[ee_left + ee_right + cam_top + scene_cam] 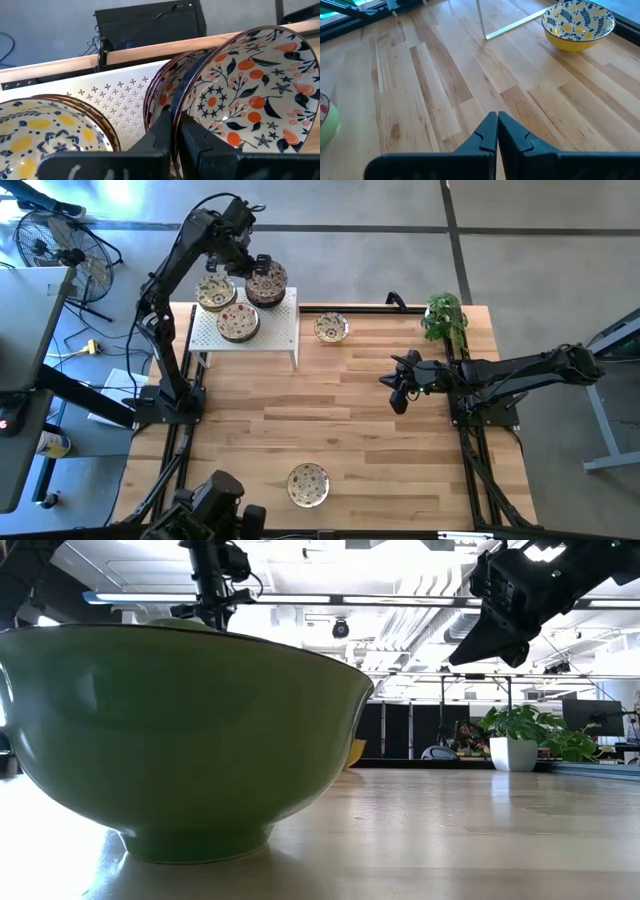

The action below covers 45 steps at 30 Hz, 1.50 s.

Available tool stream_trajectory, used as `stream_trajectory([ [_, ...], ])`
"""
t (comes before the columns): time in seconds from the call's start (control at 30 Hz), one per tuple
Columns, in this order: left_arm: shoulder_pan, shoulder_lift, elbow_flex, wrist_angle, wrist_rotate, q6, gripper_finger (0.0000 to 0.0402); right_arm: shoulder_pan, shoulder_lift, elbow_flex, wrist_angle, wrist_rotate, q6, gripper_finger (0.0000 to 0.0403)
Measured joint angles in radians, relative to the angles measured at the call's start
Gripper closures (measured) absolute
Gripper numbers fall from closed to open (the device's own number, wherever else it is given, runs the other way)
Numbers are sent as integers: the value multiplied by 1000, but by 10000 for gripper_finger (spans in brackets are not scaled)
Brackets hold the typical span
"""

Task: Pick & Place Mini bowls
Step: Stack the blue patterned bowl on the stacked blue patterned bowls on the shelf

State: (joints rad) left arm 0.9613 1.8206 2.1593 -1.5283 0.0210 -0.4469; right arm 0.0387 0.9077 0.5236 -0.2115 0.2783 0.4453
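High view: wooden surface (380, 435); white perforated rack (275, 330) at its far left, carrying three groups of mini bowls: a yellowish bowl (215, 293) at the rack's far left, a stack (238, 322) nearer, and a reddish stack (266, 283) at the far right. The left gripper (257, 270) sits over the reddish stack, fingers closed on the rim of its top bowl. One yellow bowl (331, 328) stands on the surface just right of the rack; one more bowl (308, 484) stands near the front edge, centre-left. A potted plant (446, 317) at the far right. The right gripper (398, 395) hangs over the bare centre-right of the surface, fingers closed, holding nothing. Low view: green underside of the front bowl (180, 735) fills the left; right gripper (497, 630) up at the right; plant (520, 735) far right. Left wrist view: left fingers (192, 142) pinch the rim of a tilted red-and-dark floral bowl (250, 85), more bowls stacked behind it; yellow-patterned bowl (45, 135) beside it on the rack (120, 100). Right wrist view: right fingers (507, 132) pressed together above the planks; yellow bowl (578, 24) beyond, near a rack leg (481, 20); edge of the front bowl (326, 120) at one side.
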Motion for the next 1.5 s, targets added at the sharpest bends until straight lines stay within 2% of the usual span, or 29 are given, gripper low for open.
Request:
stream_trajectory([
  [0.8,-13,15,1,-3,-31,-2,394,0,0,0,7,-1,-8,402],
  [1.07,-13,15,1,-3,-32,-2,364,0,0,0,7,-1,-8,402],
  [1.5,-25,15,1,-7,-39,2,360,0,0,0,7,0,-8,402],
])
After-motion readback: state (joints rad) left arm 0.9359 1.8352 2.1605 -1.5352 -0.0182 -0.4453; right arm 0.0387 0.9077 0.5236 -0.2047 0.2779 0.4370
